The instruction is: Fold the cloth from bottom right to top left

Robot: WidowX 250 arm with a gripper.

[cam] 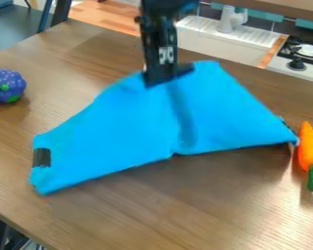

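Over the far edge of the cloth (129,124), the gripper (166,78) is hanging down against the blue fabric, and it is clamping the cloth, which is peaking up toward it. On the wooden table (179,210), the cloth is lying in a wide, crooked shape, its near edge bending in at a notch and a soft ridge rising from there. The fold is looking partly made, so doing the step well is probably asking for a low, slow pull toward the top left, with the layer being laid flat before any release; lifting high would be risking a bunched middle or a dragged underside. The right corner is sitting so close to the orange toy carrot (309,146) that contact is hard to judge, and a sideways sweep could be nudging it. The cloth is hiding its own lower layer, the gripper is covering part of the far edge, and the purple toy (6,87) is being cut off at the left.
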